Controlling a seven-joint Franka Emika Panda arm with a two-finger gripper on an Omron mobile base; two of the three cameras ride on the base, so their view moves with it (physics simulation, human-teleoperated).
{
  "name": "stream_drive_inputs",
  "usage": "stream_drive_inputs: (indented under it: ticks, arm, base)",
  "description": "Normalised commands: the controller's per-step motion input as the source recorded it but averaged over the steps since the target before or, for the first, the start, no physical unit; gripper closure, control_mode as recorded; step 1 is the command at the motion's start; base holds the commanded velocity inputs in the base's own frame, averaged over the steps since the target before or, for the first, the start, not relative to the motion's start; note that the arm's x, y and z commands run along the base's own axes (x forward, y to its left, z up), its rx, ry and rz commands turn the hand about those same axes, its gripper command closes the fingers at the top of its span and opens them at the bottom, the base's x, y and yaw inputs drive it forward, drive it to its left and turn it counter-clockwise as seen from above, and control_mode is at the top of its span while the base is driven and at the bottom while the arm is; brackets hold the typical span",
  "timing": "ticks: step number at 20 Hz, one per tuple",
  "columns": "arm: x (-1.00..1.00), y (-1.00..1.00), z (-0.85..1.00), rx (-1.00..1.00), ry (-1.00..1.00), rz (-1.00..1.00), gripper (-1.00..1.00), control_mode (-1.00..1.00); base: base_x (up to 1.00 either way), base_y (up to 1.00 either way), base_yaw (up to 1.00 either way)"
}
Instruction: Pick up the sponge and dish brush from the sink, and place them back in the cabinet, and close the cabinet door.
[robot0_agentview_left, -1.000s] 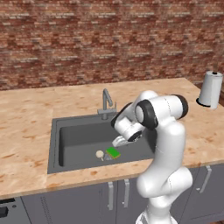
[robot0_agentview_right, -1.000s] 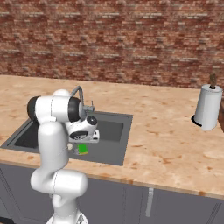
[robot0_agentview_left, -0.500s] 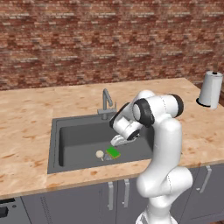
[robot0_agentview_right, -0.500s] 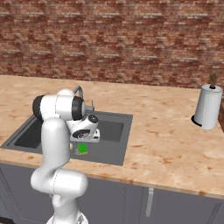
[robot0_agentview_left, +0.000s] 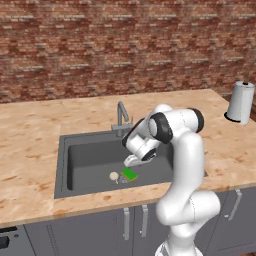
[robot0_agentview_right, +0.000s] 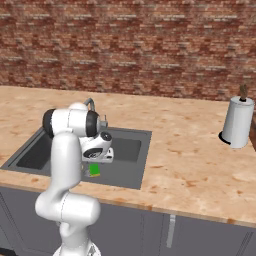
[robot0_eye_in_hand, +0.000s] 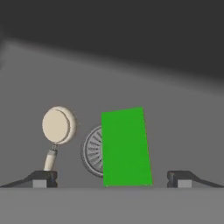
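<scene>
Hand view had my tool (robot0_eye_in_hand: 112, 178) wide open, one fingertip (robot0_eye_in_hand: 41, 178) low on the left and the other low on the right, nothing between them gripped. Sponge (robot0_eye_in_hand: 126, 148) lay flat on the sink floor between the two tips, green face up, partly covering the round drain (robot0_eye_in_hand: 92, 151). Brush (robot0_eye_in_hand: 58, 127) lay just left of the sponge, cream head away from the camera, its small grey part pointing toward the left fingertip; brush and sponge were apart, with the drain showing between them.

Left base view put my tool (robot0_agentview_left: 133, 161) down inside the sink (robot0_agentview_left: 90, 150), hanging just above the sponge (robot0_agentview_left: 130, 174), not touching it as far as I could tell. Brush (robot0_agentview_left: 115, 176) sat beside the sponge near the front wall of the basin. Faucet (robot0_agentview_left: 121, 116) stood at the back rim, behind my arm. Paper towel roll (robot0_agentview_left: 239, 102) stood upright far right on the desk (robot0_agentview_left: 35, 130), well apart from the sink.

Right base view showed my tool (robot0_agentview_right: 98, 156) over the sponge (robot0_agentview_right: 94, 170), sink (robot0_agentview_right: 131, 150) rim in front, towel roll (robot0_agentview_right: 236, 121) off to the right.
</scene>
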Motion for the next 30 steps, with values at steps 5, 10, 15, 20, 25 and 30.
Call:
stream_drive_inputs:
  ticks: [5,10,15,20,25,30]
  arm:
    - [0.08,0.08,-0.21,0.0,0.0,0.0,-1.0,-1.0]
    - [0.07,0.07,-0.22,0.0,0.0,-0.01,-1.0,-1.0]
    - [0.19,0.06,-0.23,-0.01,0.01,-0.01,-1.0,-1.0]
    - [0.21,0.06,-0.22,-0.02,0.01,0.0,-1.0,-1.0]
    - [0.2,0.06,-0.21,-0.03,0.01,0.0,-1.0,-1.0]
    - [0.16,0.06,-0.17,-0.01,0.0,0.0,-1.0,-1.0]
  base:
    - [0.0,0.0,0.0]
    - [0.0,0.0,0.0]
    - [0.0,0.0,0.0]
    - [0.0,0.0,0.0]
    - [0.0,0.0,0.0]
    - [0.0,0.0,0.0]
